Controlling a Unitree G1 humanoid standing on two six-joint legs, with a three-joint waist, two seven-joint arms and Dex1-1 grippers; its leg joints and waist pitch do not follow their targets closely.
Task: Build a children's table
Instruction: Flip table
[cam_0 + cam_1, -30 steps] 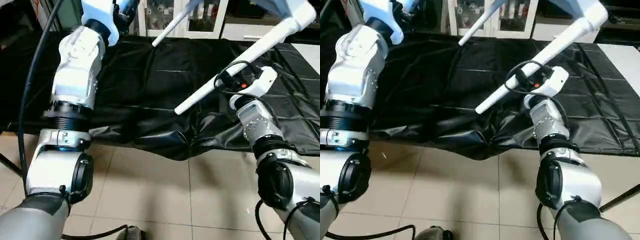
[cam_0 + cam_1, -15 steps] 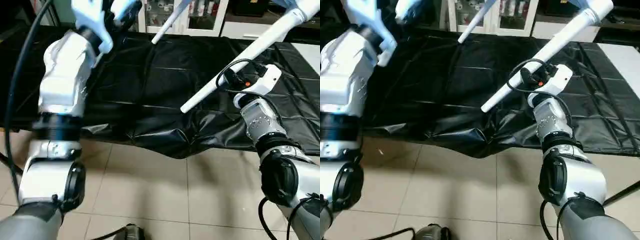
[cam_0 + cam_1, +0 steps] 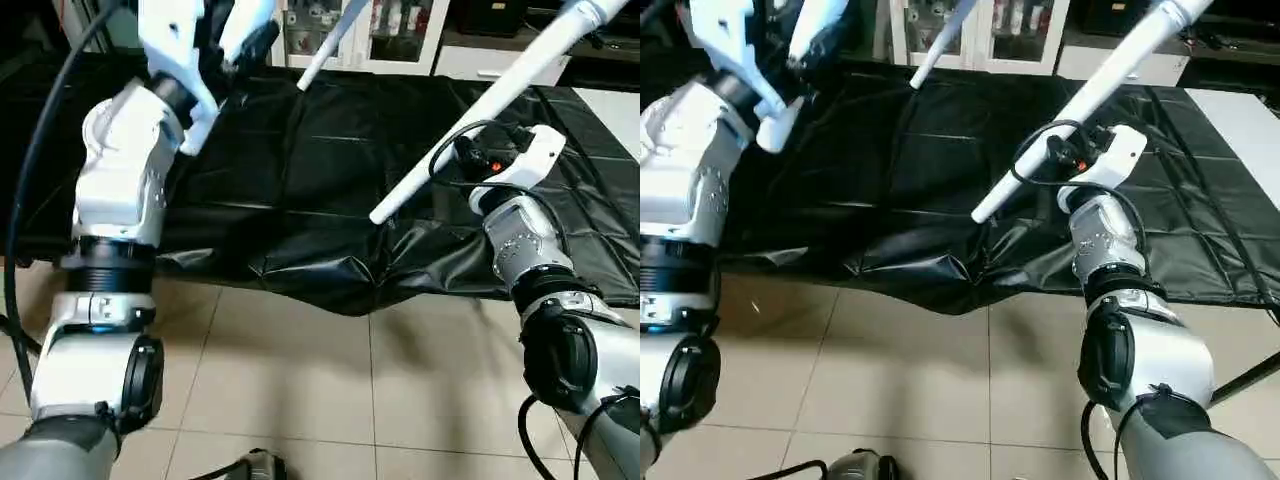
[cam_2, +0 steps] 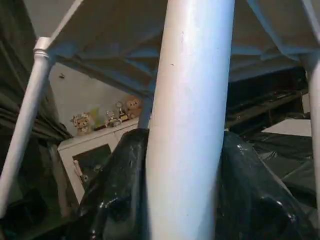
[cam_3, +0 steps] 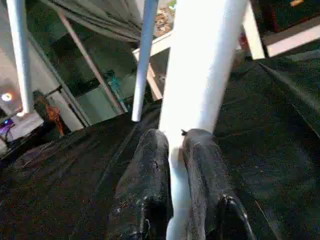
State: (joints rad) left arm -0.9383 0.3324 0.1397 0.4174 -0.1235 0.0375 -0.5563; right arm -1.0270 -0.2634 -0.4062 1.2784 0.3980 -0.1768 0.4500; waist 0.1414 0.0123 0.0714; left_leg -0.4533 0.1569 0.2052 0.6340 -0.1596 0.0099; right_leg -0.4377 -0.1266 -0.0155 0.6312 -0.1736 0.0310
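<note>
Left forearm shifted slightly since before; each tool (image 4: 185,200) (image 5: 175,165) clamped on a white leg (image 4: 190,100) (image 5: 200,75).

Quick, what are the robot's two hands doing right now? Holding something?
Left gripper: shut on a white table leg.
Right gripper: shut on another white leg.

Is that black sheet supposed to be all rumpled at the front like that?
Probably not. The black cover is bunched into shiny folds at the front edge of the work surface, sagging over the tiled floor, while the rest lies flat. The table legs held above it look intact and straight.
</note>
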